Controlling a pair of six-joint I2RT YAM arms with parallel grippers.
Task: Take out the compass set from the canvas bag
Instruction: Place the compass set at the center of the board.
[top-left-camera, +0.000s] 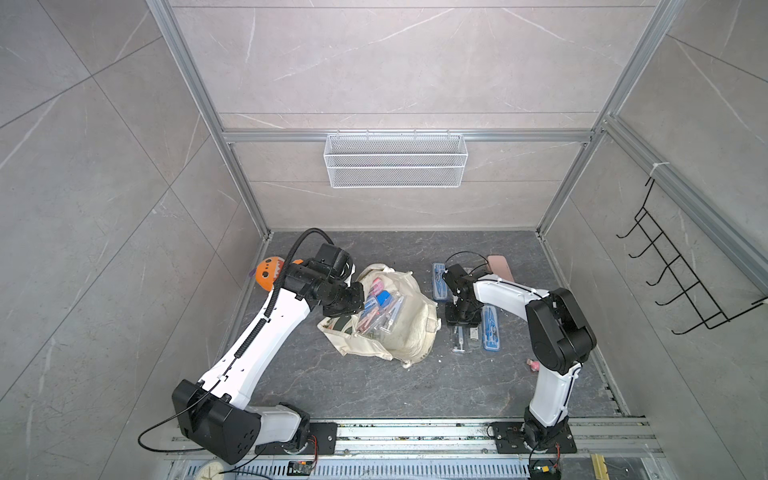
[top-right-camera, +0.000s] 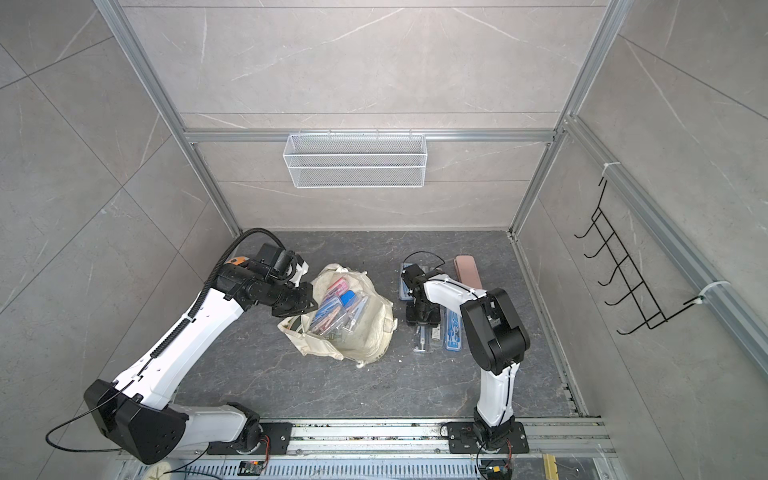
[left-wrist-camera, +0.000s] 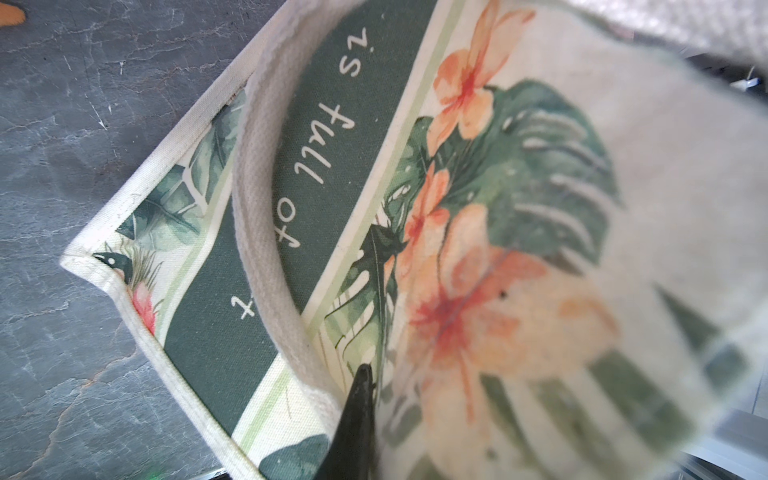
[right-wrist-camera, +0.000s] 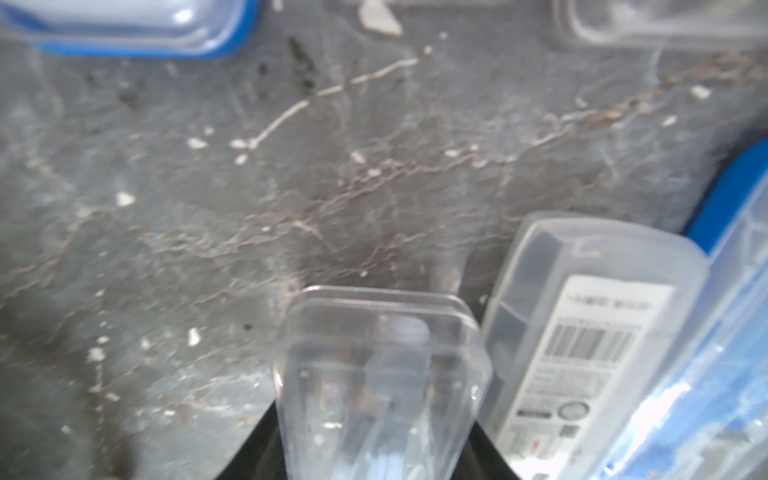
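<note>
**Ana:** How did the left gripper (top-left-camera: 361, 308) stand?

**Ben:** It was pinched shut on the rim of the cream canvas bag (top-left-camera: 409, 332) with the dark green floral panel. In its wrist view one black finger (left-wrist-camera: 358, 415) pressed against the printed cloth, and a cream webbing handle (left-wrist-camera: 253, 208) looped just ahead of it.

**Ana:** And the bag itself?

**Ben:** It lay slumped on the dark grey marbled tabletop (top-left-camera: 374, 386) between the two grippers. Its mouth gaped right beside the left gripper, with pink, blue and clear cases (top-left-camera: 380, 307) showing inside.

**Ana:** The right gripper (right-wrist-camera: 376, 419)?

**Ben:** It pointed down, near the bag but apart from it. Its jaws stood part-way apart and closed against the sides of a clear plastic compass case (right-wrist-camera: 382, 332), whose end stuck out past the fingertips. I couldn't tell whether the case touched the table.

**Ana:** What was around that gripper?

**Ben:** Just beside it, away from the bag, lay a frosted box with a barcode label (right-wrist-camera: 582, 353), and next to that a blue-edged clear case (top-left-camera: 490, 328). Beyond the gripper, toward the back wall, lay a second blue case (top-left-camera: 438, 280) and a dusty-pink case (top-left-camera: 500, 266). An orange plush toy (top-left-camera: 266, 274) sat behind the left gripper's wrist.
</note>
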